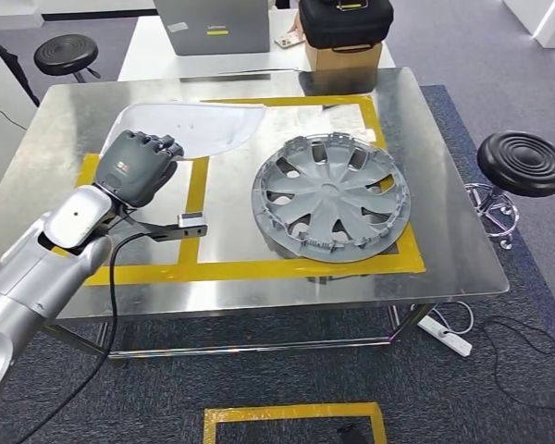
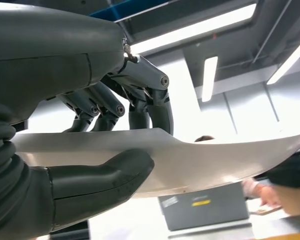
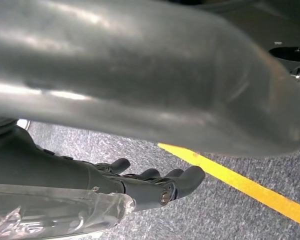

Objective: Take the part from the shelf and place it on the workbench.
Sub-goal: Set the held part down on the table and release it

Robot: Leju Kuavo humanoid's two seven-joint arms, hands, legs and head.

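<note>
The left hand (image 1: 136,165) is gripping a pale curved part (image 1: 191,127) over the workbench (image 1: 442,213), left of the hubcap (image 1: 330,196); the right hand (image 3: 156,185) is seemingly hanging empty, fingers extended.

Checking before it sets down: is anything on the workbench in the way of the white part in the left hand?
Nothing visible blocks it. The left hand grips the white part over the workbench; the hubcap lies apart, in the neighbouring yellow-taped square.
</note>
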